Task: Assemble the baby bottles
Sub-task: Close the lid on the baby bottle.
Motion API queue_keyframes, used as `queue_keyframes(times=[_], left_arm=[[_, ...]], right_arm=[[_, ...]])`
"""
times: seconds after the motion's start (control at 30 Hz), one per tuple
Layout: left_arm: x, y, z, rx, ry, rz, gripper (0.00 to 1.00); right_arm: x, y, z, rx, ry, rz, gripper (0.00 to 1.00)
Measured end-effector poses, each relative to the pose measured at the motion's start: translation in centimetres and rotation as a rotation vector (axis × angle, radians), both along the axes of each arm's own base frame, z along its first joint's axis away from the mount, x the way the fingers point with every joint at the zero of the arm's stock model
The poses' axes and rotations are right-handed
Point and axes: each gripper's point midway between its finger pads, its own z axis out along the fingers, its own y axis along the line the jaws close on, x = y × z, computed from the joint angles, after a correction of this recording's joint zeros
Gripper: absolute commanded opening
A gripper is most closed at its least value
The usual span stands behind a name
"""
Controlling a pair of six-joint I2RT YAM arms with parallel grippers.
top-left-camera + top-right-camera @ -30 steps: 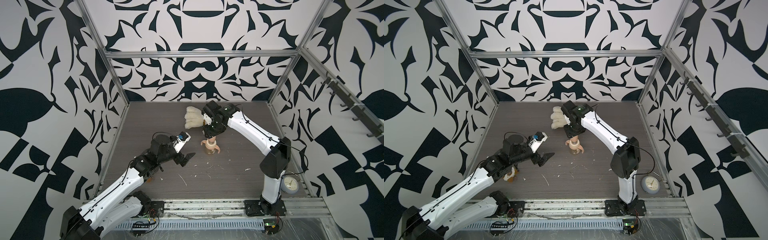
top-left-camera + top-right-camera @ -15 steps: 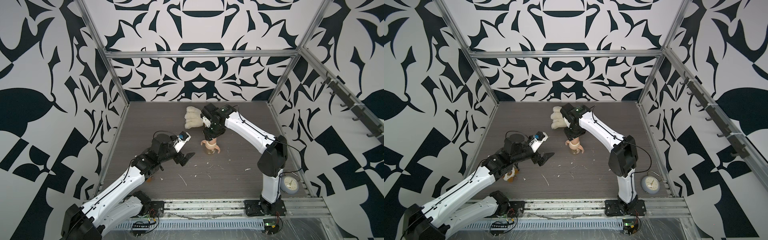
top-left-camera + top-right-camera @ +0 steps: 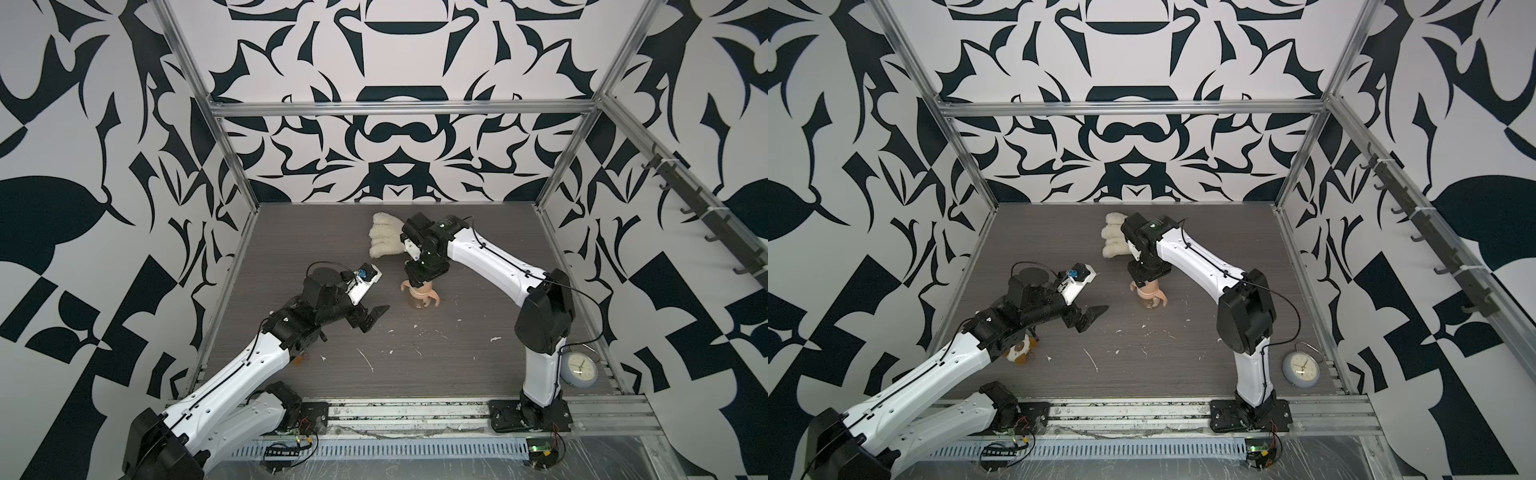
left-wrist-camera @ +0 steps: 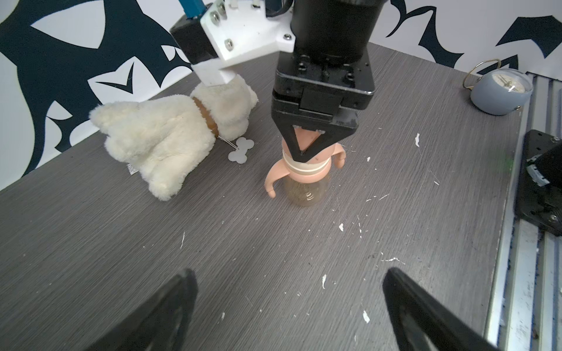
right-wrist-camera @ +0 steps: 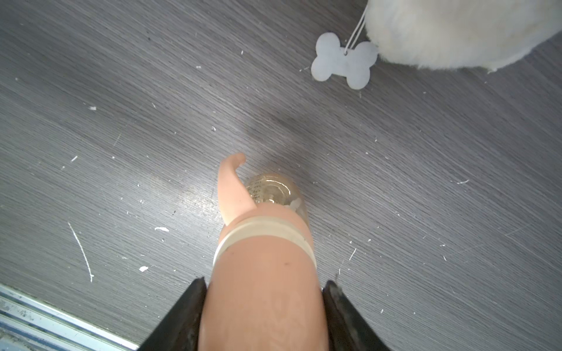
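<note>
While it is stood upright near the middle of the table (image 4: 91, 243), a little toward the far side, the baby bottle (image 4: 307, 191) is seen with its long axis vertical and its cap end up. A clear, amber-tinted round body is shown at the bottom. Above it sit a smooth peach-pink two-handled ring (image 4: 275, 176), whose handles curl down to the left and right, and a thin cream collar (image 5: 264, 231). A glossy egg-shaped dome cap (image 5: 264, 319) tops the stack.

The cap is flanked on both sides by the black fingers of the right gripper (image 5: 264, 284), reached down from above — whether it is squeezed or only bracketed cannot be told. The left gripper (image 4: 289, 273) is spread wide with nothing between its fingers. It is held well above the table, to the near left of the bottle and apart from it.

A fluffy cream plush dog (image 4: 158, 136) is laid on its side just far-left of the bottle, with its flat bone-shaped tag (image 4: 241, 150) close by. A matte grey wood grain, flecked with white scraps, is shown on the table. A bare stretch is left between the bottle and the round clock (image 4: 498, 91) at the near right edge, by the metal rail (image 3: 415, 411). An orange-white toy (image 3: 1017, 353) is partly hidden under the left arm.
</note>
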Motion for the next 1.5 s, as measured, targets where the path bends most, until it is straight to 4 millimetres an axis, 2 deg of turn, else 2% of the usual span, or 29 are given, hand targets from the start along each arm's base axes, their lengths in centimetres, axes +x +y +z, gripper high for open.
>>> queue_keyframes(times=[0.6,0.9,1.03,1.07,1.1,1.13,1.23,1.37,1.5], left_arm=[[0.0,0.1,-0.2,0.005,0.006,0.002,0.99],[0.0,0.1,-0.2,0.004,0.01,0.001,0.99],[0.0,0.1,-0.3,0.006,0.015,0.0,0.99],[0.0,0.1,-0.3,0.005,0.016,-0.001,0.99],[0.0,0.1,-0.3,0.004,0.02,-0.002,0.99],[-0.1,0.1,-0.3,0.002,0.026,-0.003,0.99],[0.3,0.0,0.3,-0.022,0.054,0.005,0.99],[2.0,0.5,2.1,-0.095,0.104,0.076,0.99],[3.5,0.0,3.8,-0.162,0.167,0.128,0.99]], right_arm=[[0.1,0.1,-0.1,0.002,-0.002,0.0,0.63],[0.2,0.2,-0.6,0.007,-0.003,0.0,0.72],[0.3,0.3,-0.5,0.013,-0.01,-0.004,0.8],[0.3,0.3,-0.3,0.017,-0.014,-0.006,0.84],[0.3,0.3,-0.2,0.021,-0.018,-0.009,0.93],[0.3,0.3,0.0,0.025,-0.02,-0.012,0.99],[0.2,0.3,1.3,0.049,-0.04,-0.021,0.99],[-0.4,-0.1,4.7,0.113,-0.103,-0.042,0.99],[-1.9,-2.0,7.9,0.21,-0.152,-0.113,1.0]])
